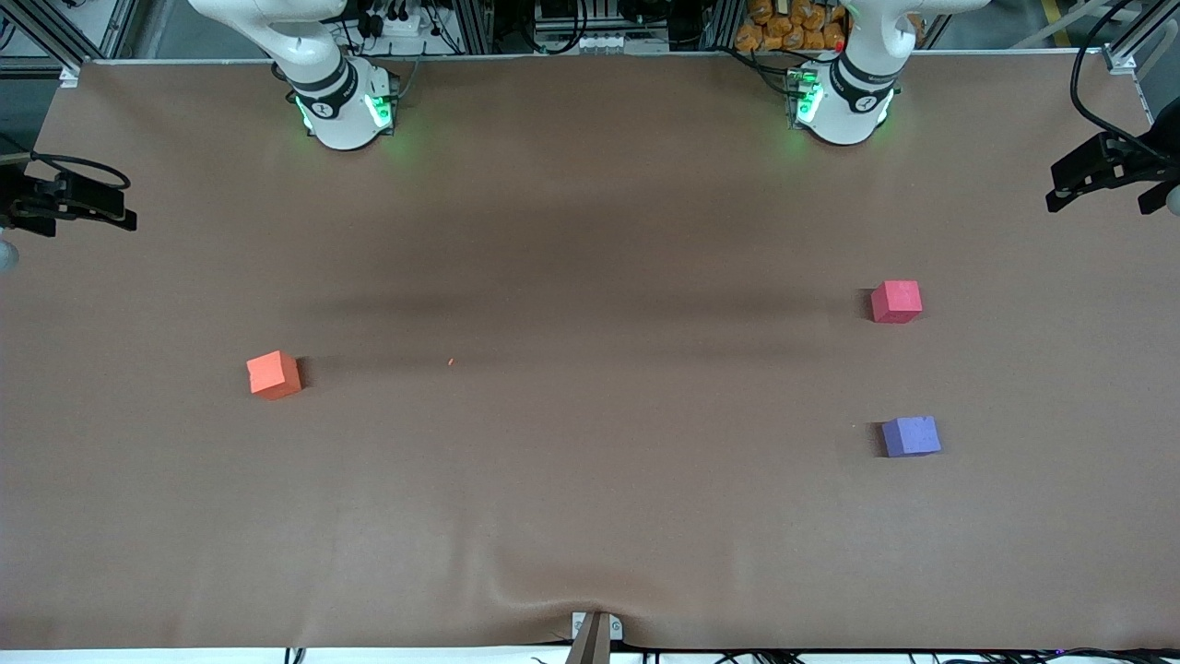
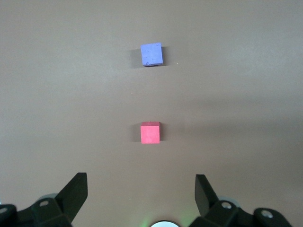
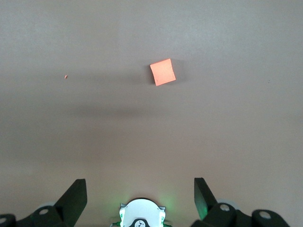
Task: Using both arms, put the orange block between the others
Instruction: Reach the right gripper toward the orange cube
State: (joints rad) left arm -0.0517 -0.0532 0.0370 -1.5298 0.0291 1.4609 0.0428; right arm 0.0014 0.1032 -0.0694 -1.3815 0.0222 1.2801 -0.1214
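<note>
Orange block [image 1: 274, 373] sat mid-left of frame, untouched; right gripper [image 3: 139, 196] hung above, fingers apart, should descend squarely; left gripper [image 2: 141, 194] waited, fingers apart

Open gap between pinkish-red cube [image 1: 896, 302] and purple-blue cube [image 1: 911, 436]; unobstructed.
</note>
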